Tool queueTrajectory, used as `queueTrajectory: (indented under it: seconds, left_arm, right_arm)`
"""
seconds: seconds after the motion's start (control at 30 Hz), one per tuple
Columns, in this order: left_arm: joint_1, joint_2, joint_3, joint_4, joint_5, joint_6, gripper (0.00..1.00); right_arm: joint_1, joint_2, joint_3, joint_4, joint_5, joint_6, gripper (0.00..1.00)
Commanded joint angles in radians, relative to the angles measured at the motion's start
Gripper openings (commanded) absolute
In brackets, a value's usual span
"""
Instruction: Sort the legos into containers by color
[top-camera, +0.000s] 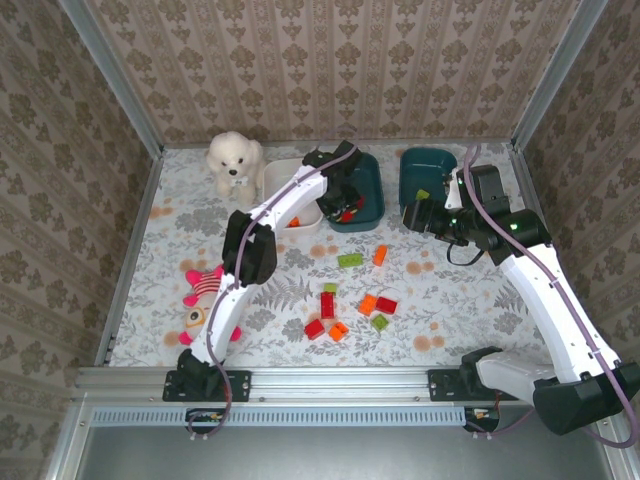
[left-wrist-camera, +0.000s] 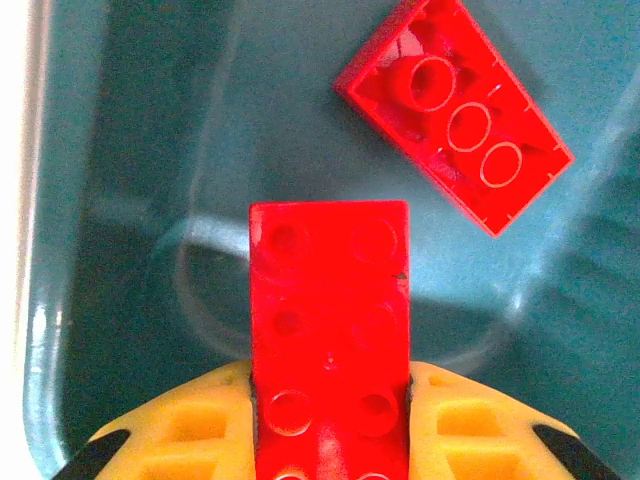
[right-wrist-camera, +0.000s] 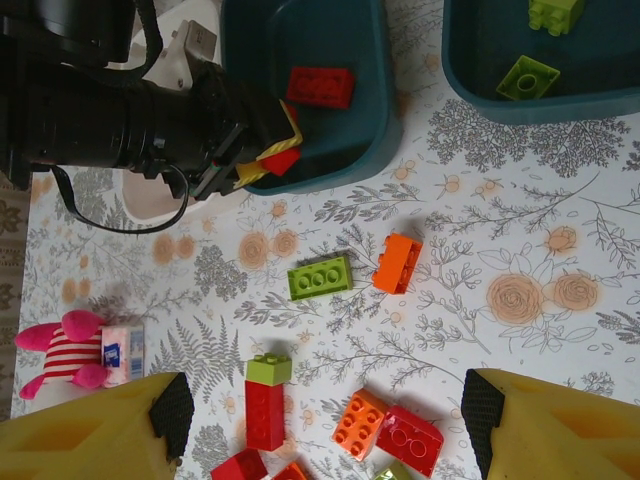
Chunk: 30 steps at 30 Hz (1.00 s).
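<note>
1. Across the far side of the worktop (top-camera: 450, 300) stand three bins, with loose bricks scattered on the flowered cloth nearer the arm bases.
2. From left to right I see the white bin (top-camera: 312, 212), the middle teal bin (top-camera: 372, 180) and the right teal bin (top-camera: 425, 165). The white one has something orange in it. The right one holds lime green bricks (right-wrist-camera: 530, 77).
3. My left arm reaches out over the middle teal bin. The left tool (left-wrist-camera: 330, 400) is clamped tight on a red brick (left-wrist-camera: 330, 320), gripping its near end between the yellow fingers.
4. The right tool (right-wrist-camera: 327, 412) hangs above the loose pile with its fingers spread wide and nothing between them.
5. What the coming move turns on:
   - The held red brick sits directly over the floor of the middle teal bin, its long axis running straight out from the left tool.
   - A second red brick (left-wrist-camera: 455, 125) lies in that bin, ahead and to the right in the wrist view. It is set on a diagonal and apart from the held one.
   - The colour matches and the left arm is the one over the bin, so I judge that letting go there is all that's needed.
6. Among the loose pieces, a green flat brick (right-wrist-camera: 320, 277) and an orange brick (right-wrist-camera: 398, 263) lie just beside each other. I judge these nearer the left tool.
</note>
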Motion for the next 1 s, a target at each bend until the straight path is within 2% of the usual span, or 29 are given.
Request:
queueTrajectory:
  seconds: [0.0, 0.2, 0.43, 0.57, 0.67, 0.77, 0.97]
  left_arm:
    - [0.008, 0.035, 0.027, -0.012, 0.02, -0.023, 0.24]
    - [0.008, 0.029, 0.057, -0.013, 0.009, -0.017, 0.44]
    - [0.007, -0.031, 0.088, -0.006, -0.017, -0.009, 0.57]
    - [0.007, -0.128, 0.053, 0.013, -0.063, 0.016, 0.59]
    - [0.013, -0.289, -0.118, 0.087, -0.128, 0.044, 0.6]
    - [0.032, -0.508, -0.395, 0.204, -0.176, 0.062, 0.61]
    - [0.073, -0.959, -0.939, 0.301, -0.232, 0.179, 0.71]
  right_arm:
    - [-0.006, -0.009, -0.015, 0.004, -0.019, 0.009, 0.75]
    - [-0.004, -0.008, -0.015, 0.001, -0.018, 0.01, 0.74]
    - [-0.005, -0.001, -0.018, -0.003, -0.022, 0.005, 0.74]
    - [0.028, 0.001, -0.019, -0.03, 0.006, -0.028, 0.73]
    - [0.117, 0.008, -0.018, -0.06, 0.072, -0.05, 0.73]
    - [0.223, 0.027, -0.044, -0.061, 0.111, -0.013, 0.72]
    - [0.427, 0.137, -0.111, 0.009, 0.168, 0.217, 0.73]
